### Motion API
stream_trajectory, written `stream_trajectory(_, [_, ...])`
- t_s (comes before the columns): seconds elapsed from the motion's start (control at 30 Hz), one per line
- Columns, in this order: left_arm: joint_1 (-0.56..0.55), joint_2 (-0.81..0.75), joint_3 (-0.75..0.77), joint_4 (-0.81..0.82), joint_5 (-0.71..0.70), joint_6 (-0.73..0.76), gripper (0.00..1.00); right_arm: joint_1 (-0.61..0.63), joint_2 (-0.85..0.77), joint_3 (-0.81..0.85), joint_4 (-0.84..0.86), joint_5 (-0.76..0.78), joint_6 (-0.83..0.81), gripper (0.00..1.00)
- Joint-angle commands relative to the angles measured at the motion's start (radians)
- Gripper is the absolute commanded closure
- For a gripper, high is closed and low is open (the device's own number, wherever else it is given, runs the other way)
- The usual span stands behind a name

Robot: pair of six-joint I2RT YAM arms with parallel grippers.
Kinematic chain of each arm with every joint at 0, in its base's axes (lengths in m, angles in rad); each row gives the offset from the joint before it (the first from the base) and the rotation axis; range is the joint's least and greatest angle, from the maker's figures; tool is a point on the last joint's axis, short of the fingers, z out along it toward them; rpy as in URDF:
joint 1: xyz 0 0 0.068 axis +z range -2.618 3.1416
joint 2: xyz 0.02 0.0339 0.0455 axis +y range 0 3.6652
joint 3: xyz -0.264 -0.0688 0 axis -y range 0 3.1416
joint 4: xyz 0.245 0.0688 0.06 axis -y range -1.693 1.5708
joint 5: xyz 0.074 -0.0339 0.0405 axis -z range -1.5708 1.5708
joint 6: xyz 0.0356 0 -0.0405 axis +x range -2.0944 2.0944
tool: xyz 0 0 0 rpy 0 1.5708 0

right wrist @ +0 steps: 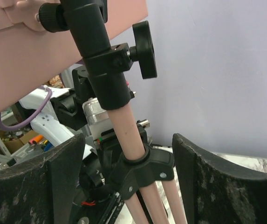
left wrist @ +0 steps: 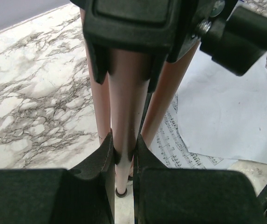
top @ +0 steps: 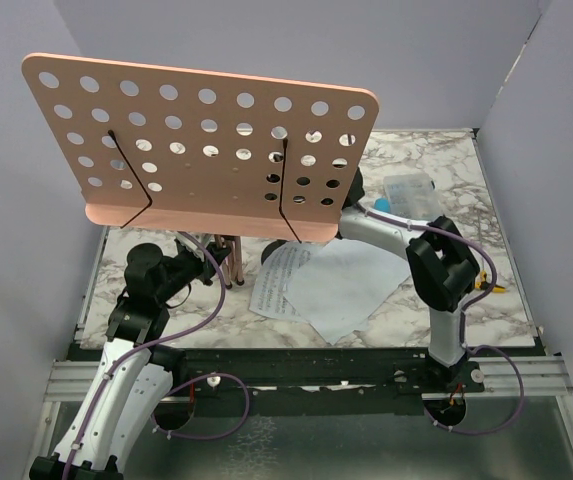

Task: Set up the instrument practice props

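The pink hole-dotted music stand [top: 206, 150] stands upright at the table's left middle, its desk filling the top view. My left gripper [left wrist: 124, 150] is shut on one thin pink tripod leg [left wrist: 126, 93] low down; in the top view it is by the legs [top: 228, 258]. My right gripper [right wrist: 128, 156] is open, a finger on each side of the stand's pole [right wrist: 131, 128] at the black leg hub [right wrist: 147, 169], not touching it. In the top view the desk hides it. Two white sheet-music pages [top: 341, 285] lie overlapped on the table. The microphone does not show, and of the mic stand only part of the round black base does.
A clear plastic compartment box [top: 411, 192] sits at the back right. A small yellow object [top: 493, 286] lies by the right arm. The black tilt knob [right wrist: 145, 49] juts from the pole above my right fingers. Grey walls close in three sides.
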Motion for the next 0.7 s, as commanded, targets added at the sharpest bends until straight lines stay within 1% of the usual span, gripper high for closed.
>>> stream_trajectory(0.0, [-0.007,-0.024,0.005,0.045,0.079,-0.109,1.00,0.027,0.041,0.067,-0.055,-0.035,-0.022,0.23])
stream_trajectory(0.1, [-0.008,-0.027,0.004,0.045,0.078,-0.111,1.00,0.041,0.049,0.087,-0.066,-0.034,-0.022,0.29])
stream_trajectory(0.23, [-0.007,-0.029,0.001,0.045,0.077,-0.114,1.00,0.056,0.052,0.111,-0.093,-0.030,-0.030,0.40])
stream_trajectory(0.3, [-0.007,-0.030,0.000,0.046,0.075,-0.115,1.00,0.061,0.056,0.127,-0.114,-0.025,-0.040,0.47])
stream_trajectory(0.4, [-0.007,-0.033,0.000,0.046,0.064,-0.114,1.00,0.064,0.063,0.141,-0.126,-0.023,-0.041,0.50])
stream_trajectory(0.5, [-0.007,-0.033,-0.001,0.047,0.054,-0.114,1.00,0.067,0.069,0.153,-0.134,-0.021,-0.041,0.61])
stream_trajectory(0.57, [-0.007,-0.033,-0.001,0.047,0.049,-0.117,1.00,0.067,0.071,0.162,-0.143,-0.019,-0.042,0.71])
stream_trajectory(0.67, [-0.007,-0.036,-0.001,0.048,0.029,-0.120,1.00,0.068,0.073,0.180,-0.161,-0.015,-0.047,0.90])
